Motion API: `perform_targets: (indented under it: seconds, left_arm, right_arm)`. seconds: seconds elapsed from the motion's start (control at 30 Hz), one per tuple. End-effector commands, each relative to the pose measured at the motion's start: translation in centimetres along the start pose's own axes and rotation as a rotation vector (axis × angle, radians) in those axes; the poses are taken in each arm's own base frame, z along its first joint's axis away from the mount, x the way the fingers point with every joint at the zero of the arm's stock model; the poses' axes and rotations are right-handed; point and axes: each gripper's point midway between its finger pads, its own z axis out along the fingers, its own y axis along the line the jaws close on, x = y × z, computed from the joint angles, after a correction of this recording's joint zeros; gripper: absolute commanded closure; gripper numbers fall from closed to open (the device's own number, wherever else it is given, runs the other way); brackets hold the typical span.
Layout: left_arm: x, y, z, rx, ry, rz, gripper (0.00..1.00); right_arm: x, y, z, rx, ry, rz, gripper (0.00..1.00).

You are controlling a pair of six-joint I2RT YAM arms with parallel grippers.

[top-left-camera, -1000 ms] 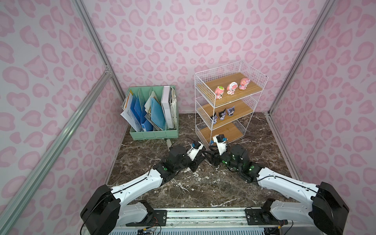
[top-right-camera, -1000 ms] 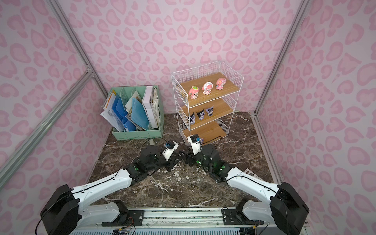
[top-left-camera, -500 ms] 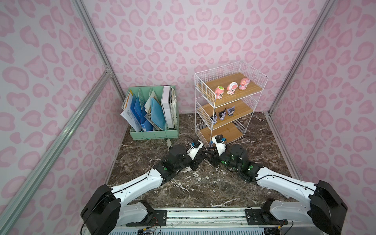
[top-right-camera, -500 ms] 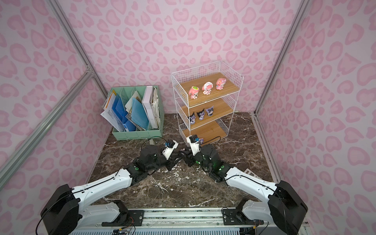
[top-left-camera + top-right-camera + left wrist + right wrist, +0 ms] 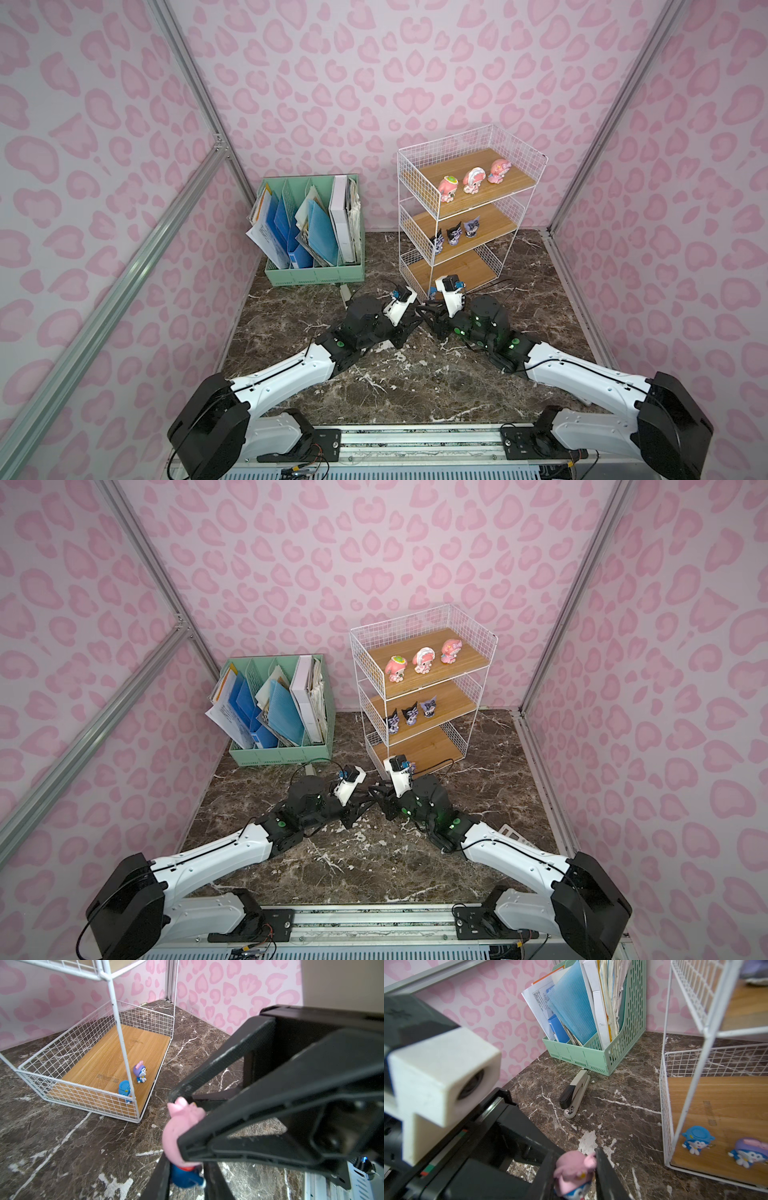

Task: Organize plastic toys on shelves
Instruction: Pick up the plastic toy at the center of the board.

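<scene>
- While both pincers meet well above the table (image 5: 395,374), just near of the rack (image 5: 496,220), I read this step as a hand-over of the one toy (image 5: 173,1126) not yet shelved, the pink-capped one with a blue body.
- My left pincer (image 5: 187,1180) is narrow and clamped on the toy's body. Its feet are clear of the table.
- My right pincer (image 5: 576,1167) is narrow too, with a finger against each side of the pink head. I judge that it grips, though I can't see how firmly.
- The top board carries three pink figures (image 5: 473,180) and the middle board three dark figures (image 5: 453,235), so both look done.
- On the bottom board (image 5: 116,1053) a blue toy (image 5: 124,1088) and a purple toy (image 5: 140,1073) stand at the near edge, by the left corner post.
- The next move, as I see it, is to let go with the left and back it off leftward. The right then goes in through the open near side and sets the toy down right of the purple one.
- That calls for a steady grip, since so small a toy may twist at release. The post and the two neighbours also leave little room.
</scene>
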Motion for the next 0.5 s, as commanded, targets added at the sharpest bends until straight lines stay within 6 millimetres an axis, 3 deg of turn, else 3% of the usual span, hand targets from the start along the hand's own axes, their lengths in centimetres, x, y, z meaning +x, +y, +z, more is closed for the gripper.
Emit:
perform_targets:
  seconds: [0.0,0.17,0.27,0.47]
  left_arm:
    - [0.2,-0.3,0.3,0.027,0.014,-0.004,0.7]
    - [0.7,-0.4,1.0,0.042,0.034,-0.013,0.53]
    - [1.3,0.1,1.5,0.022,0.066,-0.035,0.49]
    - [2.2,1.9,1.6,-0.077,0.083,-0.05,0.4]
  right_arm:
    - [-0.5,-0.1,-0.3,-0.005,-0.022,-0.024,0.77]
    - [-0.1,-1.8,-0.7,0.063,-0.01,-0.027,0.77]
    - [0.4,-3.5,-1.0,0.128,0.008,-0.032,0.77]
    - [2.9,-8.9,-1.9,0.293,0.038,-0.013,0.77]
